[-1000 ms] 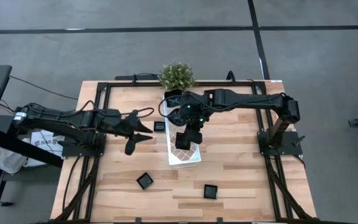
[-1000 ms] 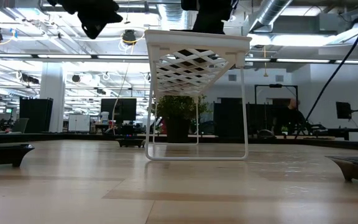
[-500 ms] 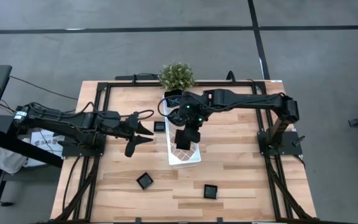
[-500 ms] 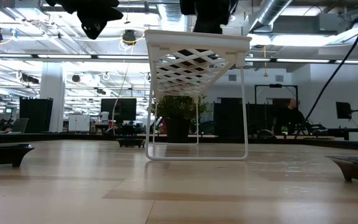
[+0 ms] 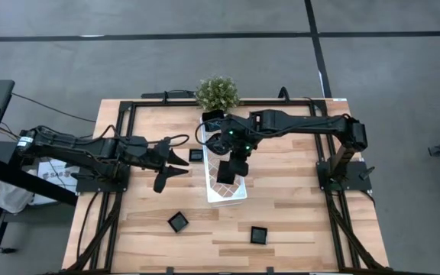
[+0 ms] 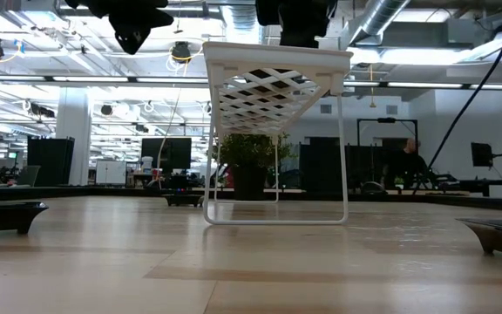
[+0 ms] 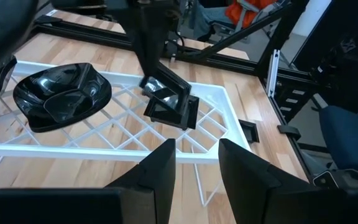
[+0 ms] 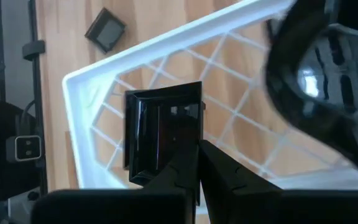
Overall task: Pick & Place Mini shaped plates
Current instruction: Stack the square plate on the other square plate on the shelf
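Your counter (image 5: 296, 206) is pale wood planks inside a black frame, a small potted plant (image 5: 218, 92) at its far edge; beyond lies an open office hall. From table height both claws are cut off at the top. Your right claw (image 8: 196, 163) is closed on a square black plate (image 8: 160, 137), tilted just above the white lattice tray (image 5: 239, 195). A rounder dish (image 7: 61, 96) lies in the tray. Your left claw (image 7: 194, 165) hangs open beside the tray, empty.

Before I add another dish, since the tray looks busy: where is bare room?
Free: bare table right of the white tray, and the corner left of the square plate. Crowded: the tray, where the right gripper holds a square dish beside a round one.
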### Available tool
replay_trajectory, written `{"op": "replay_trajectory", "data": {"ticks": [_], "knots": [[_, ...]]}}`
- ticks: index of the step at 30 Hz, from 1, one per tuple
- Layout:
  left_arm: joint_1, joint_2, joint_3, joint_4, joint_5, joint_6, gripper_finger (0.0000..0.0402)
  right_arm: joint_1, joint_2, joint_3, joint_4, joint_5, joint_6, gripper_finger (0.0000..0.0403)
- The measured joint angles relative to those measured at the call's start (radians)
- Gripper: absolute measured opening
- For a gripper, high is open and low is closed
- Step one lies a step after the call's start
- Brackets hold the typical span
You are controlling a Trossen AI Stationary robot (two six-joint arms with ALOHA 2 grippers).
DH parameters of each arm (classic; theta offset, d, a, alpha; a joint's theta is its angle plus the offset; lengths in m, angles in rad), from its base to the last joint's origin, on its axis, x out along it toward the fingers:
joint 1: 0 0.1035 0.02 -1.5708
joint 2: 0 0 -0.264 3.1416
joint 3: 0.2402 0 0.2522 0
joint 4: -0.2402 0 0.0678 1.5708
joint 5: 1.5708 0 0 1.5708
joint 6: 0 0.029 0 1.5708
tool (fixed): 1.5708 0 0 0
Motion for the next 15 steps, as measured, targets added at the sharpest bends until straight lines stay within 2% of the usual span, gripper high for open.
{"op": "replay_trajectory", "data": {"ticks": [15], "knots": [[0.0, 0.0, 0.0, 0.015, 0.0, 0.0, 0.0124, 0.034, 0.0, 0.0, 0.032, 0.0, 0.0, 0.001]]}}
